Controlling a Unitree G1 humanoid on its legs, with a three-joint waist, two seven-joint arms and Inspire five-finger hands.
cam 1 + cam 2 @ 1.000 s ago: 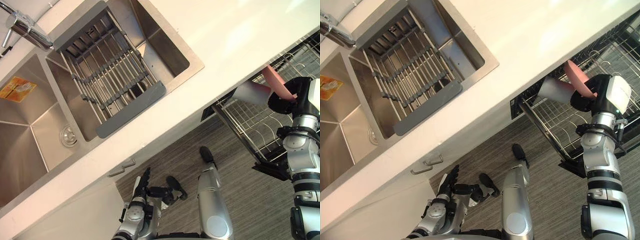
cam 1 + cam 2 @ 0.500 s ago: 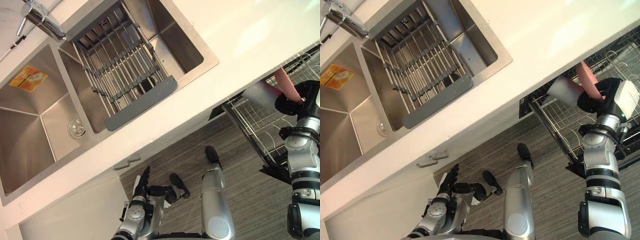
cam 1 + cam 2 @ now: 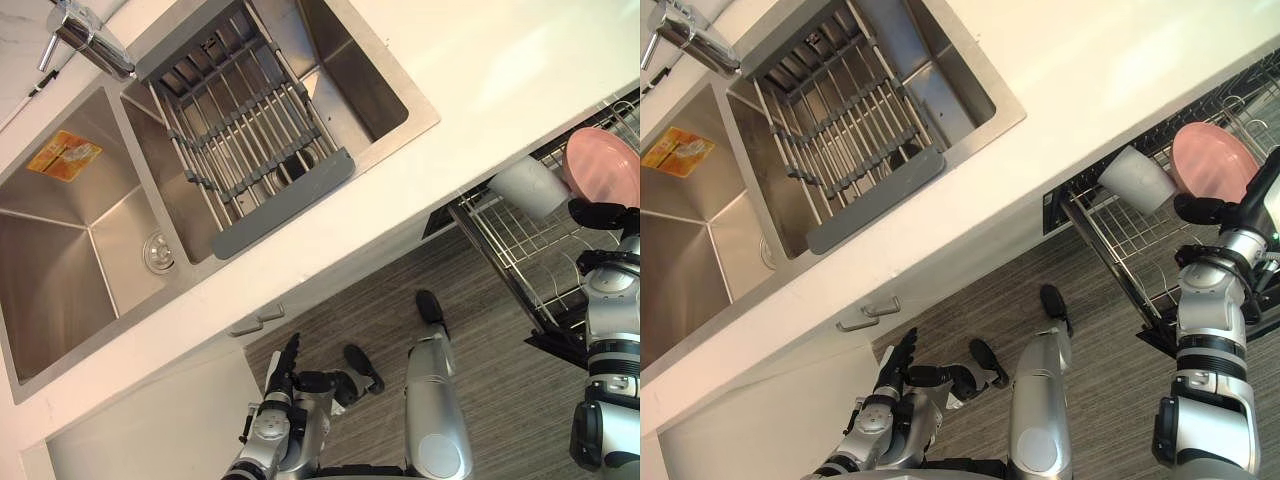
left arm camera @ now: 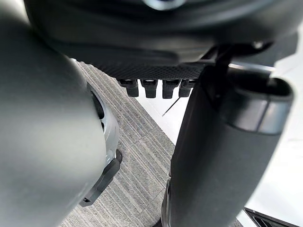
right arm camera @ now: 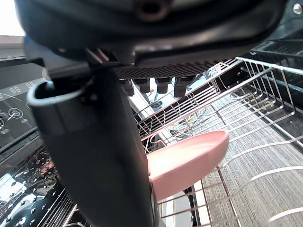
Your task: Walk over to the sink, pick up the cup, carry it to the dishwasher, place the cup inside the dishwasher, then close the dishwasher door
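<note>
The white cup [image 3: 527, 187] lies tilted on the pulled-out wire rack [image 3: 505, 250] of the dishwasher, right next to a pink plate [image 3: 600, 165] standing in the same rack. My right hand [image 3: 598, 213] hovers just below the plate and a little apart from the cup, its fingers straight and empty. The right wrist view looks past those straight fingers [image 5: 161, 85] at the pink plate [image 5: 189, 158] and the rack wires. My left hand [image 3: 290, 362] hangs low over the floor with its fingers stretched out.
A white counter [image 3: 500, 70] runs above the dishwasher. Set in it is a steel double sink [image 3: 60, 260] with a grey drain rack [image 3: 250, 140] and a faucet [image 3: 85, 35]. A cabinet front with a handle [image 3: 258, 322] sits under the sink. Grey striped floor lies below.
My right hand has let go of the cup and drawn back; the cup now rests in the rack beside the pink plate. The camera has shifted slightly. The left hand stays put.
</note>
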